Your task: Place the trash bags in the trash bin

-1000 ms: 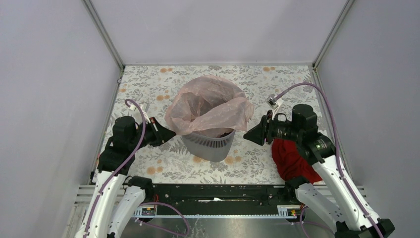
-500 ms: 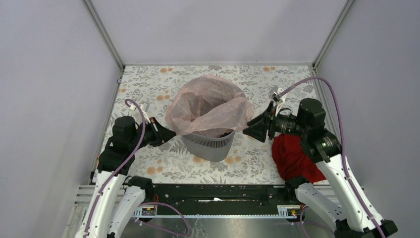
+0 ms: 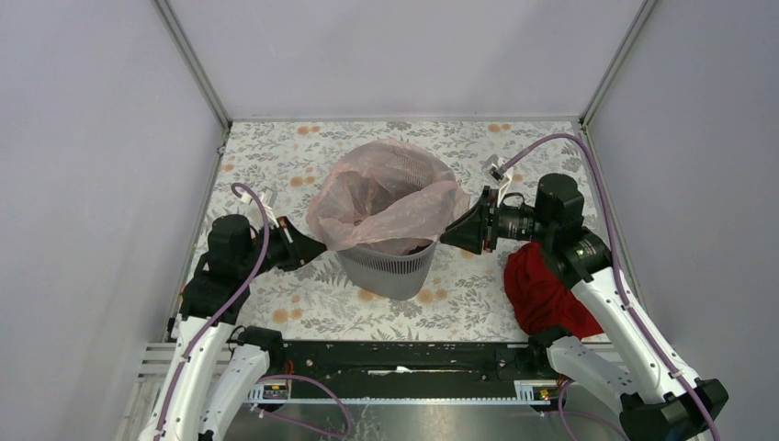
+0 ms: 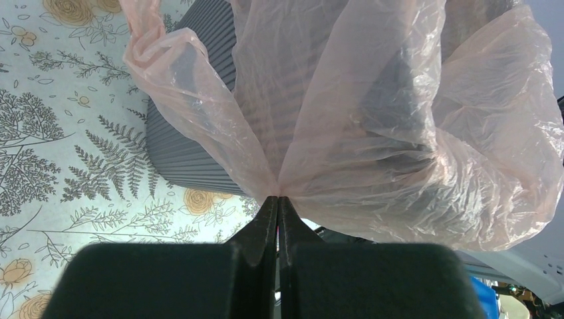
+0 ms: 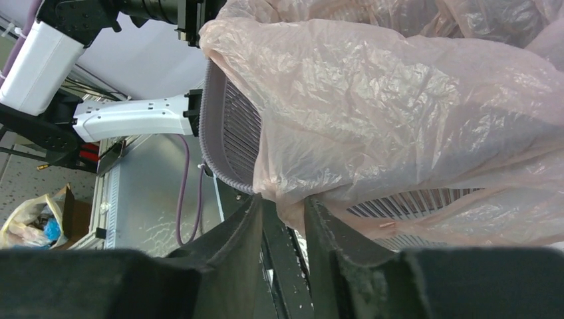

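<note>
The pale-pink trash bag (image 3: 386, 193) is draped over the mouth of the dark grey mesh trash bin (image 3: 390, 266) and billows wider than the rim. My left gripper (image 3: 317, 246) is at the bin's left side, shut on a gathered edge of the bag. In the left wrist view its tips (image 4: 278, 199) pinch the film (image 4: 372, 113) in front of the bin wall (image 4: 186, 153). My right gripper (image 3: 447, 237) is at the bin's right side. In the right wrist view it (image 5: 284, 203) is open, with a fold of the bag (image 5: 399, 100) hanging between the jaws beside the bin rim (image 5: 229, 133).
A dark red cloth (image 3: 542, 289) lies on the flowered table (image 3: 276, 165) at the right, under my right arm. Grey walls close in the left, right and back. The black rail (image 3: 404, 358) runs along the near edge.
My right gripper has risen a little and shifted slightly sideways at the bag's right edge by the bin. The left gripper and the bag's left side have not moved.
</note>
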Controlling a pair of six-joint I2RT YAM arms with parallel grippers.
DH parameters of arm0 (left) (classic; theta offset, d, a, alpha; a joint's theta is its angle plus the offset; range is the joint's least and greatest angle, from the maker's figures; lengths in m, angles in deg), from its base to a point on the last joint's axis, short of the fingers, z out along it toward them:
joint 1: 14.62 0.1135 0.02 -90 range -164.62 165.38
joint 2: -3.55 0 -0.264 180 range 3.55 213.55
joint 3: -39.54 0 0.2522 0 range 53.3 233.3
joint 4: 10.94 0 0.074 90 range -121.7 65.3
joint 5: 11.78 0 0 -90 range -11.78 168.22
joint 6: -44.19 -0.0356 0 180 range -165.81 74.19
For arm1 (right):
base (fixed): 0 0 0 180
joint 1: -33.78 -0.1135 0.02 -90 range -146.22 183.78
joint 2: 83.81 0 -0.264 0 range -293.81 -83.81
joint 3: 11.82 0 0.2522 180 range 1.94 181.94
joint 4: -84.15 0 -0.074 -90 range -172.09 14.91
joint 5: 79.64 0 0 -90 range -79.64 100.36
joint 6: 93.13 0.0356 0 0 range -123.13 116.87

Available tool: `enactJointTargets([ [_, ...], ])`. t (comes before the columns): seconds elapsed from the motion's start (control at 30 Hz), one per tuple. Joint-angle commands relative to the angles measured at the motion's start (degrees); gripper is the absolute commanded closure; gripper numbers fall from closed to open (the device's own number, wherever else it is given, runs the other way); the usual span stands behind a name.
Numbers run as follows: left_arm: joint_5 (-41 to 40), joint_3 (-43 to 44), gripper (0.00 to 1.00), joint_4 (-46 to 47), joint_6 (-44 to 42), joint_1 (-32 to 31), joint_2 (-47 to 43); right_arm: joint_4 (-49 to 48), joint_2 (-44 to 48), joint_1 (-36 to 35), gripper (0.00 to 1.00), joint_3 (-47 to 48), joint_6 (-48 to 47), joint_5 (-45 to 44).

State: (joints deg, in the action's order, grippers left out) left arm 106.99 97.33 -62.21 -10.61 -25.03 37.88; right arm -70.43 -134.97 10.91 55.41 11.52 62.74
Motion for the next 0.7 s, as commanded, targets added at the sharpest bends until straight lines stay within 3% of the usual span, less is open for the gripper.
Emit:
enactJointTargets([
  [0.0,1.2,2.9,1.00,2.5,-0.2,0.1,0.6,-4.3,0.2,-1.1,0.67,-1.6,2.4,-0.4],
  [0.13,1.3,3.5,1.00,2.5,-0.5,0.1,0.7,-5.0,0.2,-2.2,0.79,-2.5,3.2,-1.8],
  [0.23,1.1,3.8,1.00,2.5,-0.7,0.1,0.6,-4.1,0.7,-3.0,0.98,-2.9,3.5,-2.0],
  [0.27,1.1,3.8,1.00,2.5,-0.6,0.1,0.5,-3.5,1.0,-3.2,1.00,-3.0,3.4,-1.9],
  [0.43,0.9,3.9,1.00,2.0,-0.8,0.1,0.1,2.9,3.8,-3.2,1.00,-4.0,0.0,-1.4],
  [0.67,-0.1,5.7,1.00,0.6,-1.5,0.1,-0.4,7.0,7.1,-3.3,1.00,-8.6,-1.3,-9.8],
])
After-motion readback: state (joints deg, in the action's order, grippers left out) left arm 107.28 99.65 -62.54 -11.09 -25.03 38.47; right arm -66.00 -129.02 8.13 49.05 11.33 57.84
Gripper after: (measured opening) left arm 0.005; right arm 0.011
